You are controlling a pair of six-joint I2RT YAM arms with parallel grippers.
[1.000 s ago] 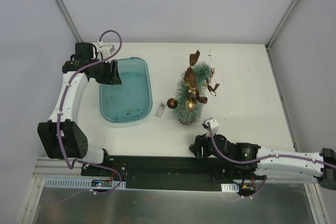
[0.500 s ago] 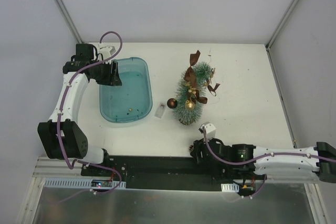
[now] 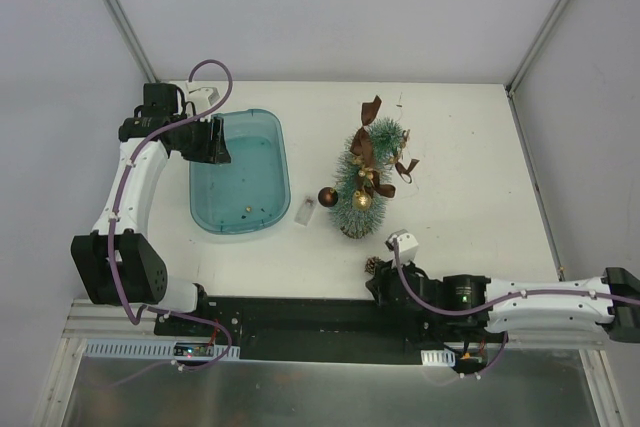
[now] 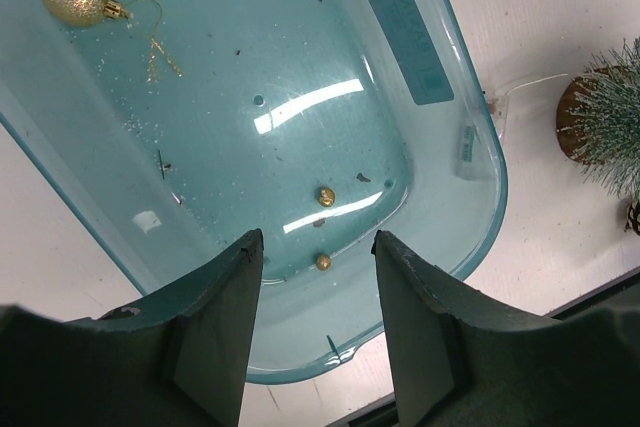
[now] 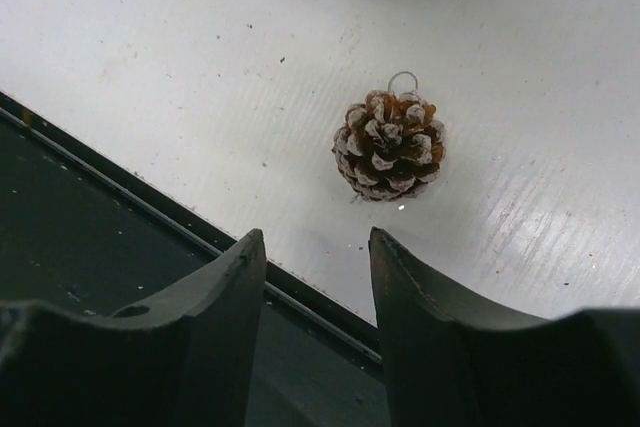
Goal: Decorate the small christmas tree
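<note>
Frosted-green small christmas tree upright mid-table, ornaments on.

Top: pine cone loose near the front edge, just ahead of right gripper; partly visible a second ago.

Left wrist: left gripper spread, empty, over teal tray.

Right wrist: jaws spread, empty. Centre on cone, close gently, keep wire loop up.

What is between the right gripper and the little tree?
Just a pine cone. It lies on the table in front of the open right gripper, and the tree stands beyond it. Nothing else visible is in the way.
</note>
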